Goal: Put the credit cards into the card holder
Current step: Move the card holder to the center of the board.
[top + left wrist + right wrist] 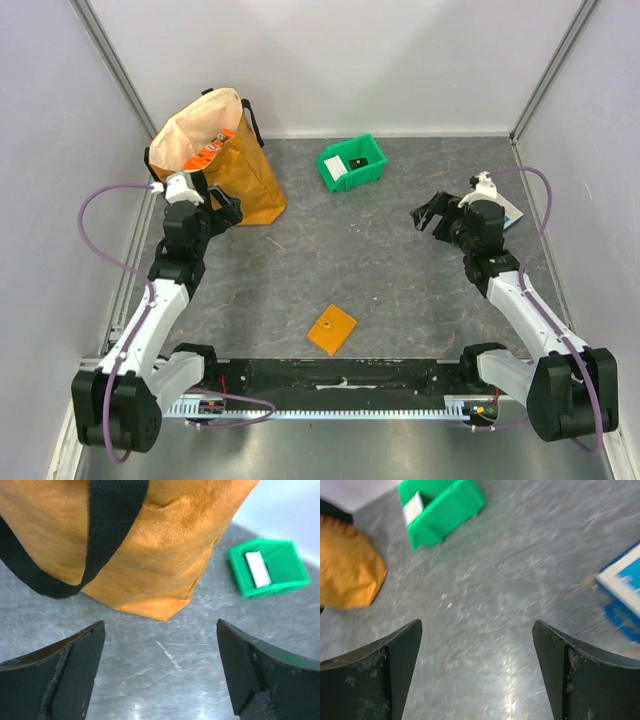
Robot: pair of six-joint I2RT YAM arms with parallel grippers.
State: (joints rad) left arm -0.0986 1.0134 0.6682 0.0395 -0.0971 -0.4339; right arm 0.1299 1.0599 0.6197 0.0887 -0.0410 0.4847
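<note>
The orange card holder (332,329) lies shut on the grey table near the front middle, away from both grippers. A white card (335,168) and a dark card (361,160) lie in the green bin (368,175) at the back. The white card also shows in the left wrist view (257,569) and the right wrist view (412,507). My left gripper (228,210) is open and empty beside the tote bag; its jaws stand wide over bare table (160,630). My right gripper (428,217) is open and empty at the right (476,630).
A big orange-yellow tote bag (215,155) with black straps stands at the back left, close to the left gripper (150,545). A blue-and-white flat box (511,212) lies behind the right gripper (625,590). Walls enclose the table on three sides.
</note>
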